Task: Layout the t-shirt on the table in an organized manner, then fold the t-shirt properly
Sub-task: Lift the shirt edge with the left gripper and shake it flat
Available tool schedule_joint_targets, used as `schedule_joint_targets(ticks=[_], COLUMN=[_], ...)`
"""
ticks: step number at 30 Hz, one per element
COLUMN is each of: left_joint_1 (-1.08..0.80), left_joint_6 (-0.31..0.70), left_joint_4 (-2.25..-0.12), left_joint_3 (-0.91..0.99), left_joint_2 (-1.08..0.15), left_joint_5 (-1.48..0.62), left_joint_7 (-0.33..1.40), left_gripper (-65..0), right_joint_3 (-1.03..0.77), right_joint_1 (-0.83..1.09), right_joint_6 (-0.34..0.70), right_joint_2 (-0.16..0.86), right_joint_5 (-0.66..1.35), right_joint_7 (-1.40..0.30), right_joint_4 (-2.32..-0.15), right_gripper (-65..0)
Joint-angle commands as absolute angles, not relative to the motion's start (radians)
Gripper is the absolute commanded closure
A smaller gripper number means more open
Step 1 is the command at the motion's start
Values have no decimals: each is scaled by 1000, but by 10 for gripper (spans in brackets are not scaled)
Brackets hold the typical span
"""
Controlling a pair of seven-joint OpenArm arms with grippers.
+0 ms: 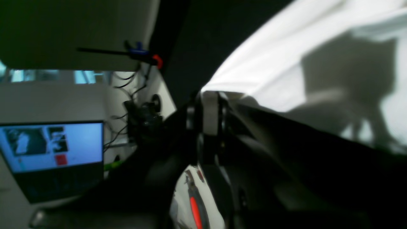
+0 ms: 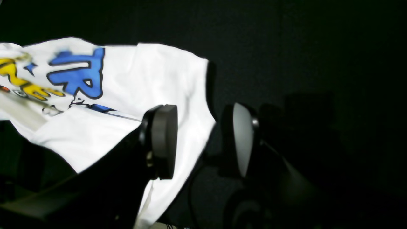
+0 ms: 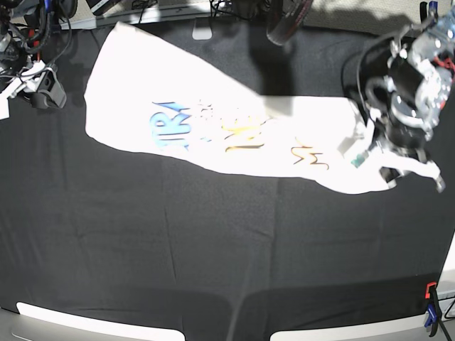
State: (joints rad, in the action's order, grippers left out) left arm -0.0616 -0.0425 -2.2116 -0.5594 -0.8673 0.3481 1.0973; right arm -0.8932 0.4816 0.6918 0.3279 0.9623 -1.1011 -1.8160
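The white t-shirt (image 3: 213, 117) lies print side up on the black table (image 3: 213, 249), stretched in a slanting band from far left to right, with blue and yellow lettering showing. My left gripper (image 3: 373, 153) is at its right end, shut on a fold of white cloth (image 1: 210, 108), and the shirt (image 1: 302, 57) spreads away beyond it. My right gripper (image 2: 200, 140) is open and empty, high over the black cloth (image 2: 318, 47). One of its fingers (image 2: 162, 140) is in front of the shirt's edge (image 2: 143, 79). In the base view it sits at the far left (image 3: 46, 89), beside the shirt.
A blue and orange clamp (image 1: 143, 54) holds the table cloth at one edge, and another clamp (image 3: 430, 298) sits at the near right corner. A lit laptop screen (image 1: 51, 146) and cables stand beyond the table's edge. A red-handled tool (image 1: 194, 206) lies below the left gripper.
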Motion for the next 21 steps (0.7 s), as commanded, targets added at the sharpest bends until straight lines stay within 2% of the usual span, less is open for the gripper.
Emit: schedule_joint_targets(ticks=[1, 4, 8, 12, 18, 21], left_joint_1=[-80, -169, -287, -360, -377, -377], left_joint_6=[-60, -26, 93, 190, 200, 131], left_joint_4=[-2227, -2227, -2227, -2227, -2227, -2227], left_joint_3=[-551, -551, -551, -551, -551, -551], left_joint_2=[-879, -879, -882, -904, -954, -951], left_joint_5=[356, 285, 192, 189, 204, 273], left_joint_7=[1092, 1092, 1092, 1100, 1097, 1093], left_gripper=[0, 0, 0, 0, 0, 0], right_joint_3=[-903, -903, -903, -903, -903, -903], right_joint_1=[479, 479, 479, 479, 479, 479], right_joint_6=[698, 698, 698, 698, 698, 698], right_joint_2=[346, 346, 346, 346, 346, 346], right_joint_5=[981, 989, 1031, 1032, 1032, 1032], right_joint_7=[-1077, -1078, -1079, -1079, -1079, -1079], right_joint_4=[-1832, -1832, -1832, -1832, -1832, -1832], right_gripper=[-278, -278, -278, -278, -278, -278])
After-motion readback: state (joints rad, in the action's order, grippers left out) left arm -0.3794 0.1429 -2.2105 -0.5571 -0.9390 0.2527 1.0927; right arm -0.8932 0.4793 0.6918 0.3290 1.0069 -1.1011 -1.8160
